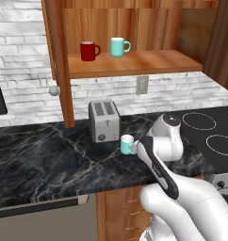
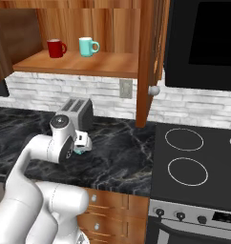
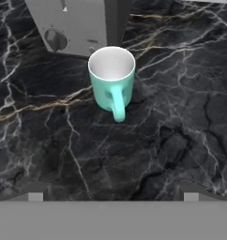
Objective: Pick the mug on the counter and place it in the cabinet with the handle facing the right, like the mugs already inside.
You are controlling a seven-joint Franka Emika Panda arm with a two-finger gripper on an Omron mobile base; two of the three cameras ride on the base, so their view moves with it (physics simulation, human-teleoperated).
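Mug (image 3: 111,79) upright on the counter (image 1: 45,160), just in front of a grey toaster (image 1: 104,120), apart from it by a thin gap as far as the hand view tells. Handle (image 3: 118,105) turned away from the toaster, toward the hand camera. Teal outside, white inside, nothing in it.

Gripper (image 3: 113,196) spread wide, holding nothing, poised above the marble short of the mug; only the two fingertips (image 3: 34,194) visible at the bottom of the hand view, well apart, with the mug between their lines but farther off.

Up in the cabinet (image 1: 134,28): dark red mug (image 1: 89,51) and second teal mug (image 1: 118,47) side by side on the shelf (image 1: 158,63), handles to the right. Bare shelf to the right of them.

Nearby: open cabinet door (image 2: 148,57) hanging down beside the shelf, wall outlet (image 1: 142,84) on the white brick, black stovetop (image 2: 198,157) on the right.
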